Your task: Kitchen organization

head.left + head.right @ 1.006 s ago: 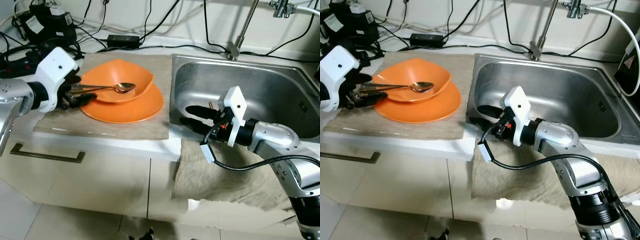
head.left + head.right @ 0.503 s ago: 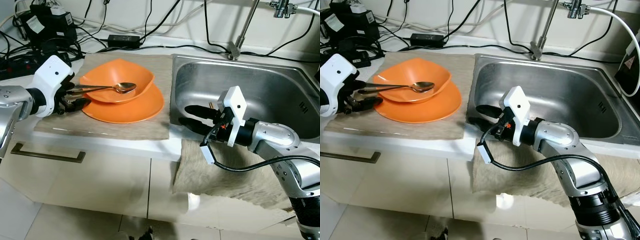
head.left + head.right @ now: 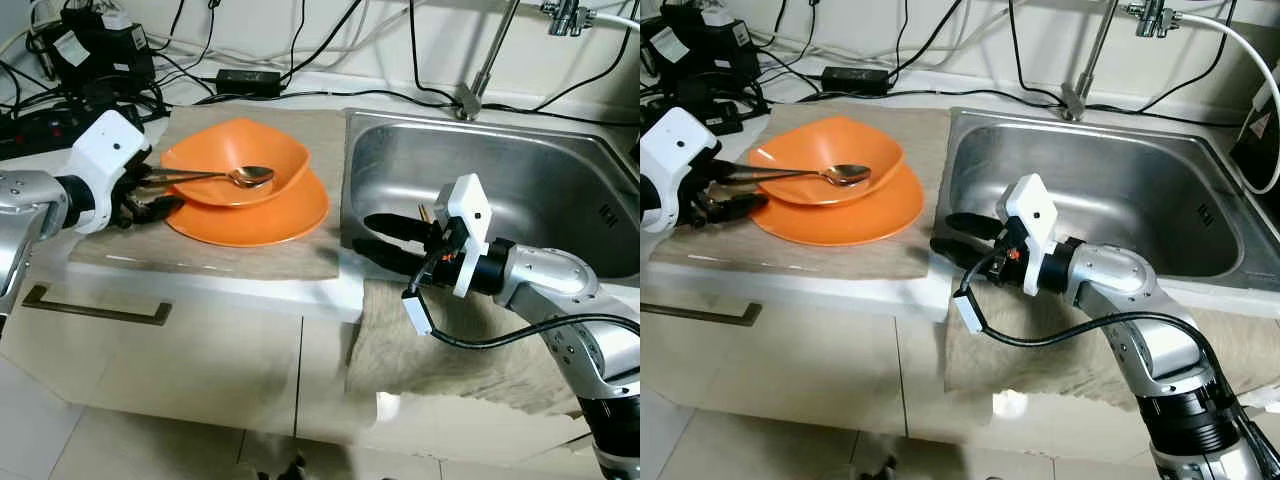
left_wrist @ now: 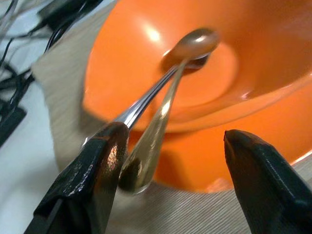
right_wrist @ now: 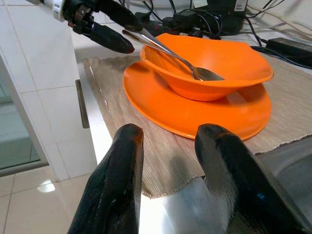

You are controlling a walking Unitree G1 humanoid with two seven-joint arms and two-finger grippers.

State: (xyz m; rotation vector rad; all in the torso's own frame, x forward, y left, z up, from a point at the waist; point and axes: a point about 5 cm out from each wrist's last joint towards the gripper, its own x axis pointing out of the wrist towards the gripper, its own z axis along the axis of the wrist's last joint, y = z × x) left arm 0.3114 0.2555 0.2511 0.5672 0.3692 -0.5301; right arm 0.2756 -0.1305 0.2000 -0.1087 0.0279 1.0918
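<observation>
An orange bowl (image 3: 236, 158) sits on an orange plate (image 3: 272, 214) on a beige mat (image 3: 300, 255) left of the sink. A golden spoon (image 3: 240, 177) lies in the bowl, its handle sticking out over the left rim. My left gripper (image 3: 152, 195) is open at the handle's end, one finger above it and one below; in the left wrist view the spoon's handle (image 4: 151, 141) lies close by one finger (image 4: 100, 180). My right gripper (image 3: 372, 238) is open and holds nothing, hovering at the sink's front left corner and pointing toward the plate (image 5: 195, 122).
The steel sink (image 3: 520, 180) with its faucet (image 3: 485, 60) takes up the right side. A beige towel (image 3: 450, 350) hangs over the counter's front edge. Black cables and power adapters (image 3: 95, 45) crowd the back left. A drawer handle (image 3: 95, 305) is below the counter.
My left gripper drew back slightly to the left, then eased toward the bowl again; the spoon stayed in the bowl. My right gripper crept a little to the left.
</observation>
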